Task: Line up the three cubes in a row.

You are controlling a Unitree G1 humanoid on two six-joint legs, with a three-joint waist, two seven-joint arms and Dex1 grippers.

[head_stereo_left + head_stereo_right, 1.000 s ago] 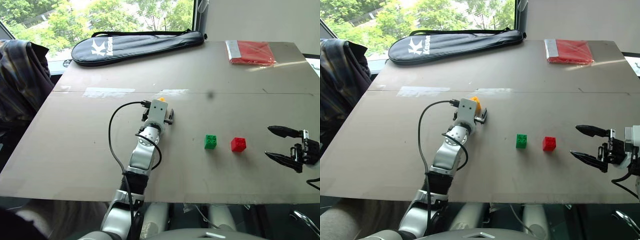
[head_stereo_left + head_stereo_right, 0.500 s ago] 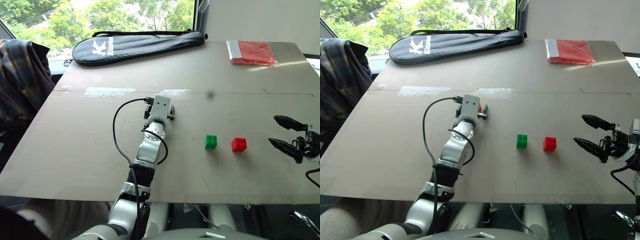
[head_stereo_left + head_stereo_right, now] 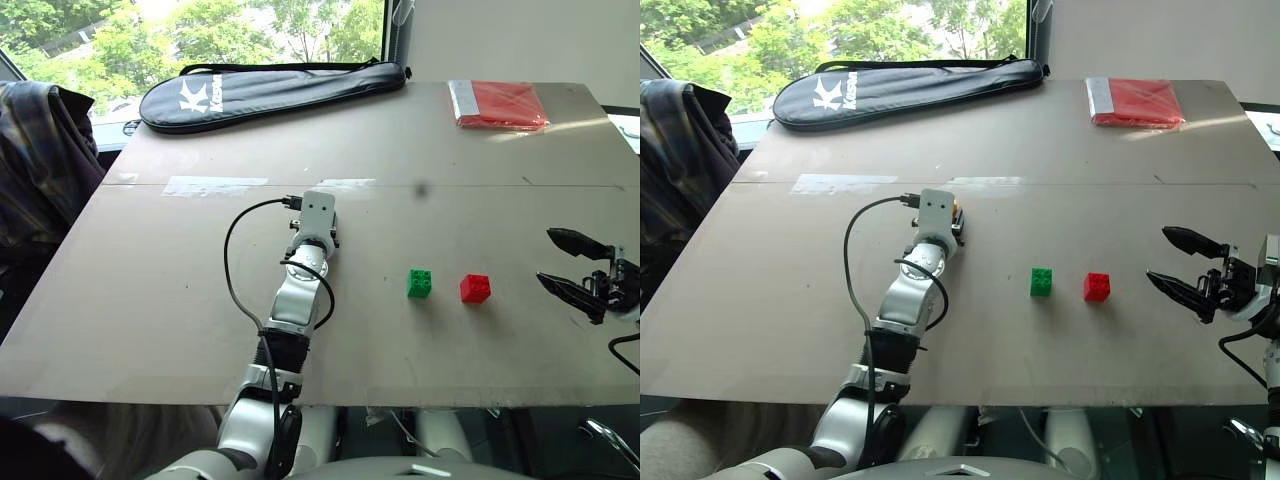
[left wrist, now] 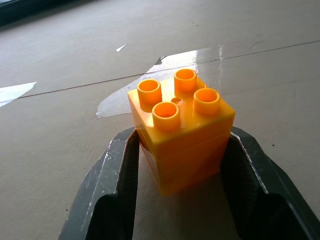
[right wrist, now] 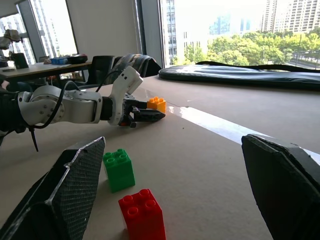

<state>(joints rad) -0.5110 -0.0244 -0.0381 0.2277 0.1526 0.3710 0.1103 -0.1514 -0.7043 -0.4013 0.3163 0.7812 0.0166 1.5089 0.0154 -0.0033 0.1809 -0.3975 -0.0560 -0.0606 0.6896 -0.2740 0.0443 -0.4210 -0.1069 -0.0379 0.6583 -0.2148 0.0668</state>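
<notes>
Left hand (image 4: 175, 165) clamps the yellow-orange cube (image 4: 181, 132) on the table (image 4: 60, 125); right hand (image 3: 1180, 265) gapes empty.

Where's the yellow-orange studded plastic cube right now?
The yellow-orange studded plastic cube sits on the table between the left gripper's two black fingers, by the clear tape strip, well left of the green cube.

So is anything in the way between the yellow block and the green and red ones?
Nothing visible. The yellow block sits between the left gripper's fingers, and only bare table lies between it and the green block. The red block stands just beyond the green one, toward the open right gripper.
</notes>
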